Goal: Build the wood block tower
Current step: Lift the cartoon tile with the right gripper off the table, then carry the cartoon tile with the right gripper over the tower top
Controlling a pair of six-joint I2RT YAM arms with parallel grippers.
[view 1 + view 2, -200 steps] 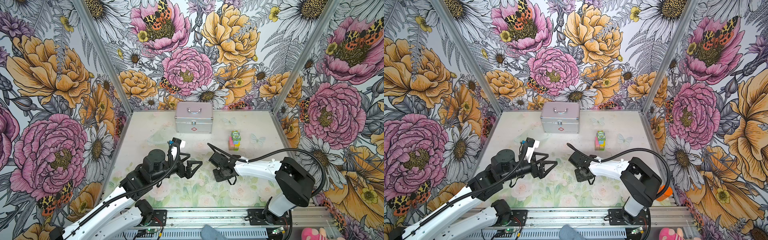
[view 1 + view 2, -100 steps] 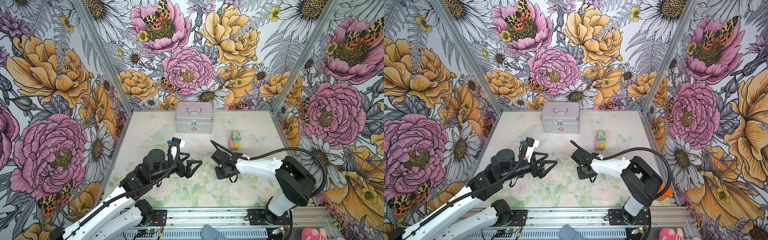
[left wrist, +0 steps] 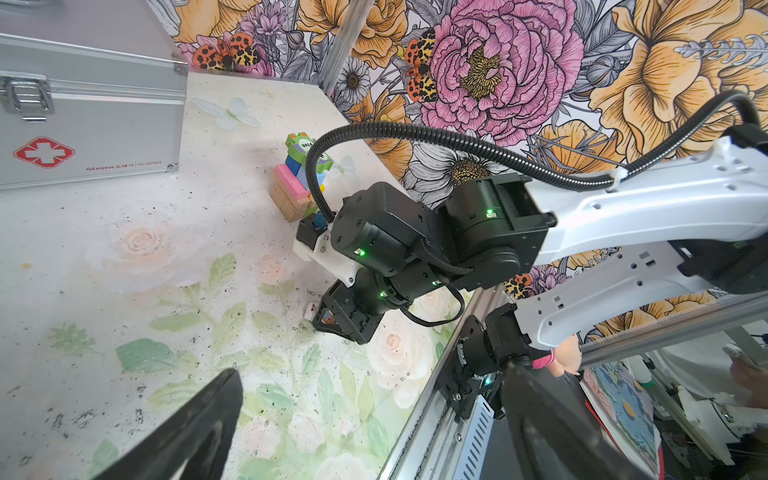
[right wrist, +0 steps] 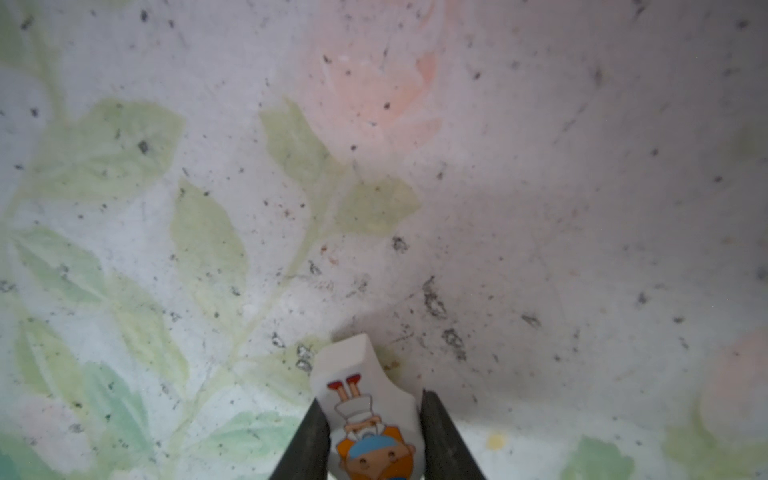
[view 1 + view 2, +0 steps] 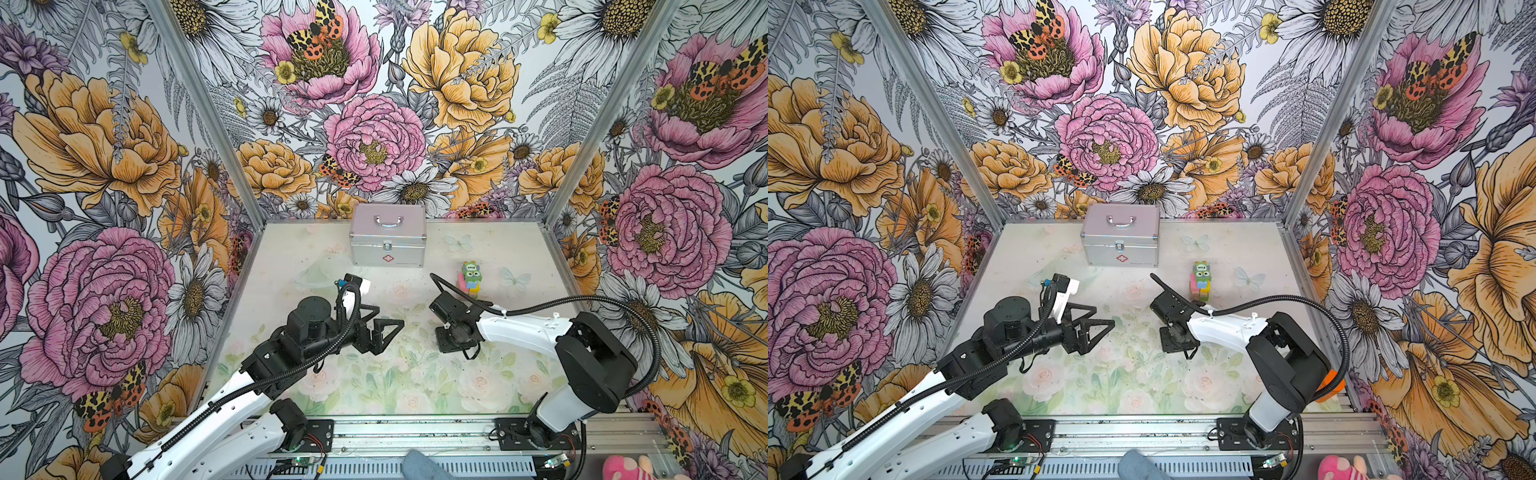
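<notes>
I see one silver case [image 5: 387, 241] well beyond my left gripper [image 5: 390, 316], whose jaws stand wide apart and empty; the case front bears a red cross and the word "GLosen". One tower [image 5: 471, 280] of wood blocks [image 3: 289, 179] stands just past my right gripper [image 4: 372, 440], with the arm's cable hose [image 3: 316, 183] crossing in front of it in the left wrist view. Those jaws are pinched on one flat cartoon figure piece [image 4: 357, 374].

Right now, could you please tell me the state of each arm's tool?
Left tool: open, holding nothing.
Right tool: closed on a white cartoon figure piece.
</notes>
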